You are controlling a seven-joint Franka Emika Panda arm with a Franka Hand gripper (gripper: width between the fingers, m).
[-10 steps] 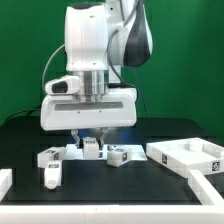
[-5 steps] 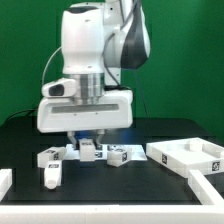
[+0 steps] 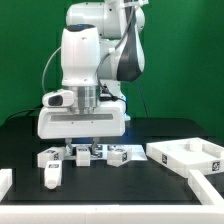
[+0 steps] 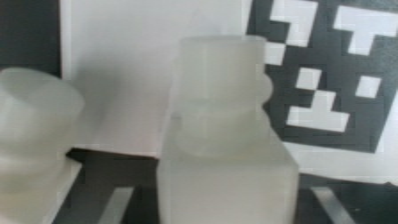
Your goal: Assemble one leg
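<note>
Leg resting on the bench, directly at the tips of the jaws; whether they pinch it or stand apart, you cannot tell. Judge it light, rigid, smooth: take hold across its plain side faces, mid-height, squarely, lest it slip.

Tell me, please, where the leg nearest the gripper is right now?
In the exterior view the leg lies mid-table, directly beneath the gripper, between a second leg on that view's left and a third leg on its right.
</note>
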